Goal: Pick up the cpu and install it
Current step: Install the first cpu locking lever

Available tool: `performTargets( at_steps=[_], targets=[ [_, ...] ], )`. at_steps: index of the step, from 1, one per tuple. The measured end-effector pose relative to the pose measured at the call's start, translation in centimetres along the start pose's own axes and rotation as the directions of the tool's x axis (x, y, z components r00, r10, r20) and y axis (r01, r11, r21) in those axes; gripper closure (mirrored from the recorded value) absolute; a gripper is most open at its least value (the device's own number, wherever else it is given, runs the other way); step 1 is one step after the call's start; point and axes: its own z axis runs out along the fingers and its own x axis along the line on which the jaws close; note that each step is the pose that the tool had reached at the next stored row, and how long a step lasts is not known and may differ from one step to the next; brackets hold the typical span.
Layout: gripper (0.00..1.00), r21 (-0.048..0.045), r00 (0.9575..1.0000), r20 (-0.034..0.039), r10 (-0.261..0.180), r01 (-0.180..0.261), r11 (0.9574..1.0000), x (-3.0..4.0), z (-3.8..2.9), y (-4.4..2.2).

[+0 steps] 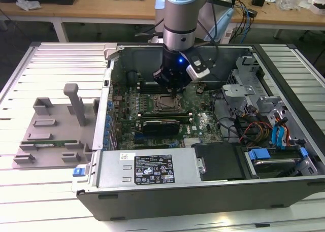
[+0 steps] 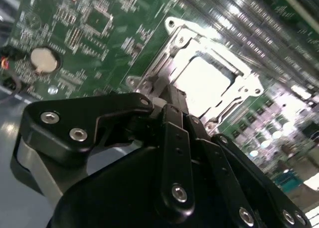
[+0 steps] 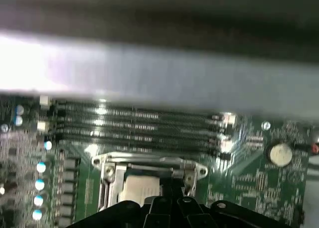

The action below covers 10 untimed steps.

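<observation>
cpu (image 2: 204, 81): I see a pale silver-white top, glaring bright.
socket frame (image 2: 169, 26): shiny silver metal.
motherboard (image 2: 75, 33): green, speckled with tiny silver and black parts.
coin battery (image 2: 44, 60): off-white disc.
gripper (image 2: 169, 111): matte black links, silver screws.
fixture tray (image 1: 51, 125): I read flat grey.
latch (image 1: 77, 171): blue.

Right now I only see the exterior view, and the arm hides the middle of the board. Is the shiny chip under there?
Observer: Yes. In the second wrist view the cpu lies flat inside the metal socket frame.
Operator: Where's the gripper?
Observer: The gripper has its tip at the frame's edge, right beside the cpu.
Operator: Anything else close by?
Observer: In the first wrist view a round silver battery sits on the board, apart from the frame.
</observation>
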Motion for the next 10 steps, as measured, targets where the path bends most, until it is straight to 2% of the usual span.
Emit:
performTargets(
  at_steps=[1, 3, 7, 10],
  targets=[
    [0.89, 0.0142, 1.0000, -0.0014, 0.000, 0.000, 0.9999, 0.01, -0.01, -0.12],
    [0.89, 0.0288, 1.0000, -0.0030, -0.001, 0.001, 0.9996, 0.02, -0.07, -0.19],
    [0.89, 0.0449, 1.0000, -0.0046, -0.001, 0.001, 0.9990, 0.01, -0.42, -0.21],
    [0.89, 0.0501, 1.0000, -0.0051, -0.001, 0.001, 0.9987, 0.01, -0.74, -0.22]
  ],
)
